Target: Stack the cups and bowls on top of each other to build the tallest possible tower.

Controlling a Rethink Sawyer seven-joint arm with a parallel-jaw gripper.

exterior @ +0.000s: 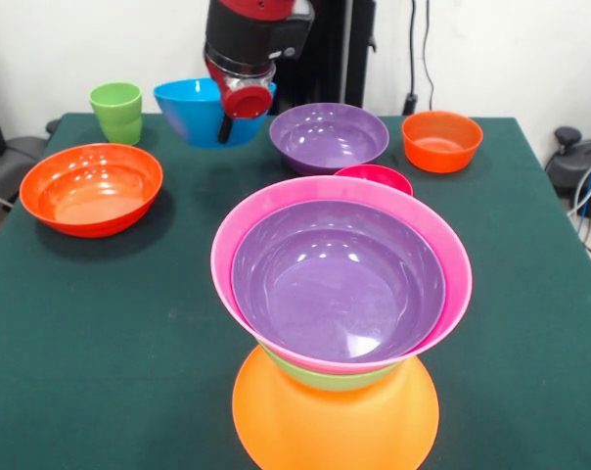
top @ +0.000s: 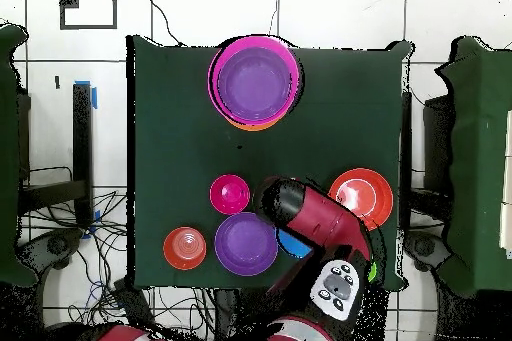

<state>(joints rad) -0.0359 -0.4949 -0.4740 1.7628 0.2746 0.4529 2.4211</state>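
The tower stands near the table's front in the front view: an upturned orange bowl (exterior: 335, 416) as base, then a green bowl (exterior: 327, 376), a pink bowl (exterior: 276, 211), and a purple bowl (exterior: 340, 279) nested on top. It also shows in the overhead view (top: 255, 82). My gripper (exterior: 232, 119) is at the far side, shut on the right rim of a blue bowl (exterior: 193, 106), which hangs slightly tilted. The light-green cup (exterior: 116, 111) stands just left of it. In the overhead view the arm (top: 310, 219) hides most of the blue bowl (top: 291, 244).
Loose on the table are a large red-orange bowl (exterior: 90, 186) (top: 362, 197), a second purple bowl (exterior: 328, 135) (top: 246, 243), a small red-orange bowl (exterior: 441, 139) (top: 185, 247), and a small magenta bowl (exterior: 376, 176) (top: 230, 194) partly behind the tower.
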